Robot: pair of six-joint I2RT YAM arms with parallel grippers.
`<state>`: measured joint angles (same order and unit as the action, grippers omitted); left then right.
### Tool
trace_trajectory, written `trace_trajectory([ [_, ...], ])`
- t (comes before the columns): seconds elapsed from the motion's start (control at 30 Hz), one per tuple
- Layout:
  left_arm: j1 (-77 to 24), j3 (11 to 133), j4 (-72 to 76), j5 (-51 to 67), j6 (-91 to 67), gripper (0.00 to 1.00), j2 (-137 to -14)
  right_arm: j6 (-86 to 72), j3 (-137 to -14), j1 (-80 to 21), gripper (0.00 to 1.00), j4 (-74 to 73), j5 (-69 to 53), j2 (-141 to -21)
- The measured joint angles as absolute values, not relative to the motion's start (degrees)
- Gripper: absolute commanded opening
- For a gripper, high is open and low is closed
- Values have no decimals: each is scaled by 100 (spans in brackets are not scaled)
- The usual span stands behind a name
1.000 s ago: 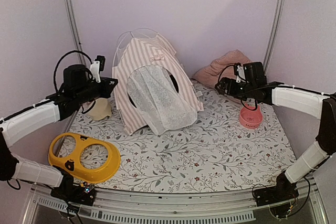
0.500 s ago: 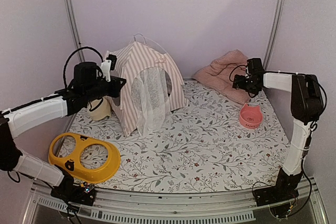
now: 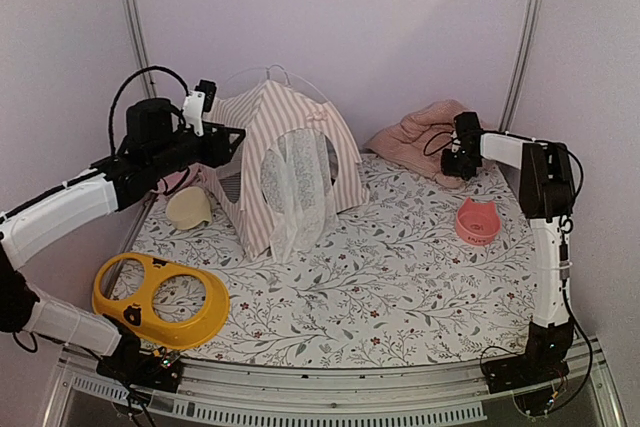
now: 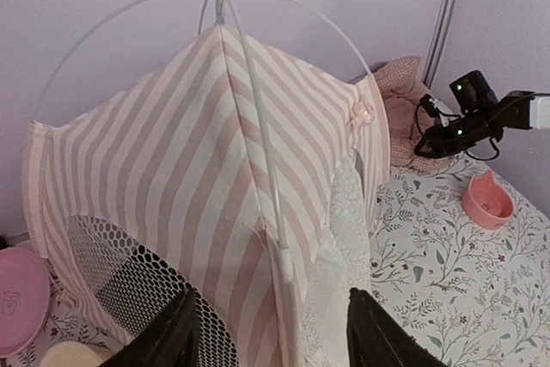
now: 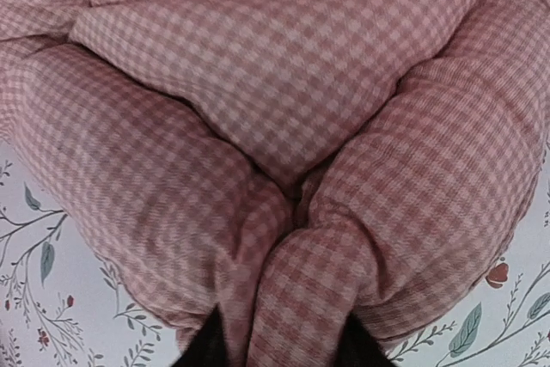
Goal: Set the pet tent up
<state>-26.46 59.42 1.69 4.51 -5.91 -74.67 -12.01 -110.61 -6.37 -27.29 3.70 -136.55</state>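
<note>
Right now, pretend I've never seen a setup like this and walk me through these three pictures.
Two robot arms are bolted at the near edge of the table, each ending in a two-finger gripper. The wide picture looks down from above and behind them; the other two come from wrist cameras. On it are a striped pet tent, a checked cushion, a pink bowl, a yellow two-hole dish and a cream object. The left gripper is open, facing the tent. The right gripper pinches a cushion fold.

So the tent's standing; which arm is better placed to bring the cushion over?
Right. The right gripper pinches a fold of the pink checked cushion; the left gripper hangs open beside the pet tent.
</note>
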Motion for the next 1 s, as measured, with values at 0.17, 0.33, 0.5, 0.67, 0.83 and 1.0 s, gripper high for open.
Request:
trace_trajectory([
  [0.17, -2644, 5942, 172, 200, -659, 61, -6718, -1151, -11078, -781, 0, -2995, 294, -13150],
  [0.33, -2648, 5806, 294, 384, -847, 61, -6097, -1109, -10674, -1299, 0, -3170, 663, -11653],
  [0.5, -2720, 5636, 318, 766, -991, 61, -5992, -1175, -9651, -2635, 0, -3208, 1800, -9421],
  [0.67, -2947, 5463, 333, 1116, -1118, 61, -5996, -1916, -8412, -4532, 1, -3695, 2812, -7935],
  [0.83, -3208, 5280, 403, 1417, -1212, 60, -6069, -3284, -7183, -5811, 35, -4390, 2945, -7557],
  [1.0, -3581, 5043, 427, 1500, -1343, 60, -6289, -3828, -6388, -6250, 83, -4180, 2128, -8014],
])
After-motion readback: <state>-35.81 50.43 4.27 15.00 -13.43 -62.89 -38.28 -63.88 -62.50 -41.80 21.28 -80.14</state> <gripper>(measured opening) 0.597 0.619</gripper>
